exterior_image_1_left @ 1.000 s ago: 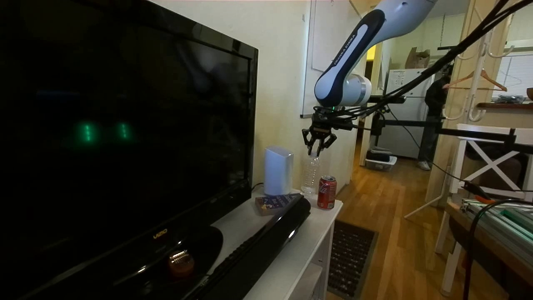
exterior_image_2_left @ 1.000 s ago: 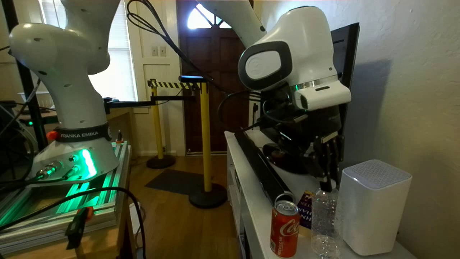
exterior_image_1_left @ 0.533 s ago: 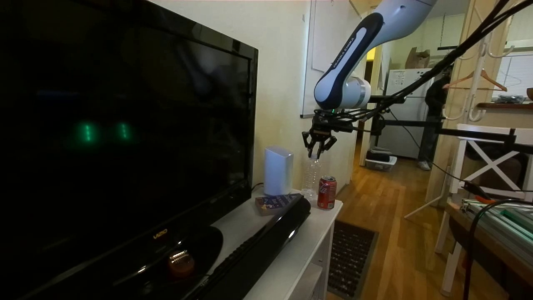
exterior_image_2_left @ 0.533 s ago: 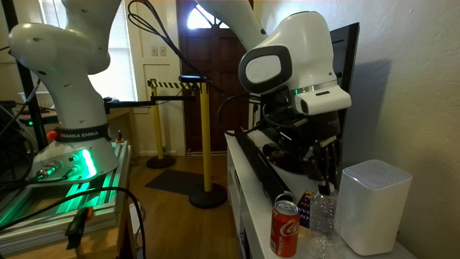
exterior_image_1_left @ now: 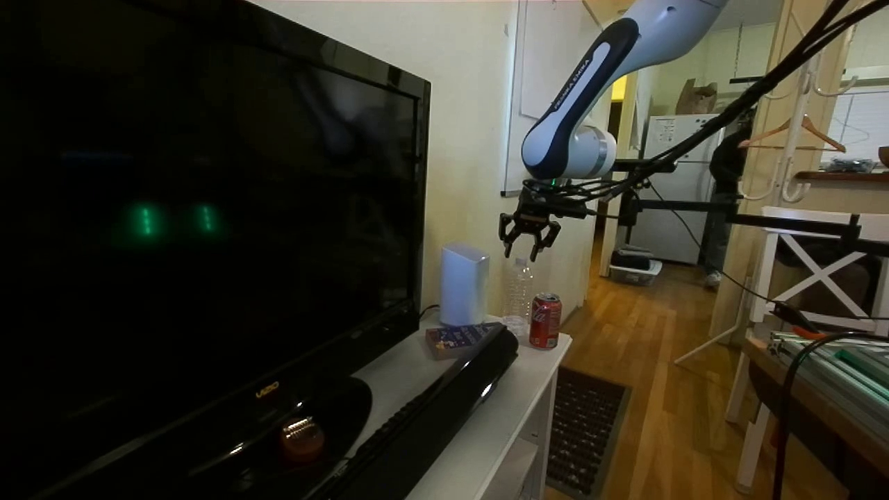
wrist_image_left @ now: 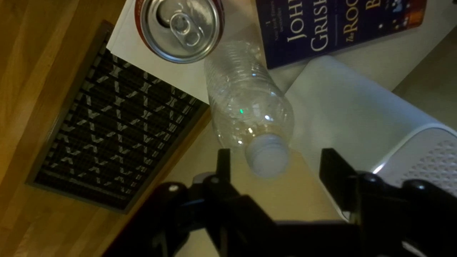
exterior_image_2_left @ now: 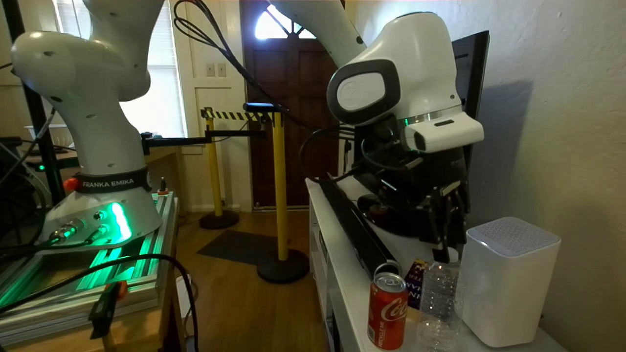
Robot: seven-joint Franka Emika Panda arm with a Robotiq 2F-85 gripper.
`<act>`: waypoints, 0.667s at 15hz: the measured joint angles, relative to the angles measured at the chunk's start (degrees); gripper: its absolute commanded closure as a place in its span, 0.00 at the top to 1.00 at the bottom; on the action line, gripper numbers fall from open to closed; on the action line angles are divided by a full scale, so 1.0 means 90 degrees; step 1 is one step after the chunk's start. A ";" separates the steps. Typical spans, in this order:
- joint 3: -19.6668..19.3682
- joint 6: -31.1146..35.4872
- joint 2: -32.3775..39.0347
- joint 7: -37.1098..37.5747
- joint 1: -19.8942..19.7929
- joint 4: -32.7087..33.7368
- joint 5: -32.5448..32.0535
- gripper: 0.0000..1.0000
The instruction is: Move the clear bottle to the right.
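Observation:
The clear bottle [exterior_image_1_left: 517, 295] stands upright on the white cabinet top, between the red can [exterior_image_1_left: 545, 321] and the white box-shaped device [exterior_image_1_left: 464, 285]. In the wrist view its white cap [wrist_image_left: 268, 160] shows in the gap between the spread fingers, clear of both pads. My gripper [exterior_image_1_left: 521, 255] is open just above the bottle, with its fingertips at about cap height. Through the clear bottle [exterior_image_2_left: 439, 298] part of the cabinet top shows in an exterior view. There, a finger [exterior_image_2_left: 441, 254] covers part of the cap.
A dark paperback [wrist_image_left: 332, 25] lies close behind the bottle. The long black soundbar [exterior_image_1_left: 430, 403] and the large television [exterior_image_1_left: 208, 208] take up the rest of the cabinet. The cabinet's edge [wrist_image_left: 153, 76] runs near the can, with a floor mat [wrist_image_left: 117, 135] below.
A second ago the jaws were closed on the bottle's cap. The bottle came down slightly onto the cabinet, then the fingers spread and let it go. The arm has shifted a little sideways.

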 measured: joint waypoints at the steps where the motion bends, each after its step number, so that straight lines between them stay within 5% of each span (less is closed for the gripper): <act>1: -0.0015 0.0000 -0.0014 -0.0019 0.0009 0.0017 0.0000 0.99; 5: -0.0461 -0.0297 -0.0170 0.0013 0.0388 0.0030 -0.0296 1.00; 10: -0.0837 -0.1592 -0.0991 -0.0064 0.1224 -0.0209 -0.1534 1.00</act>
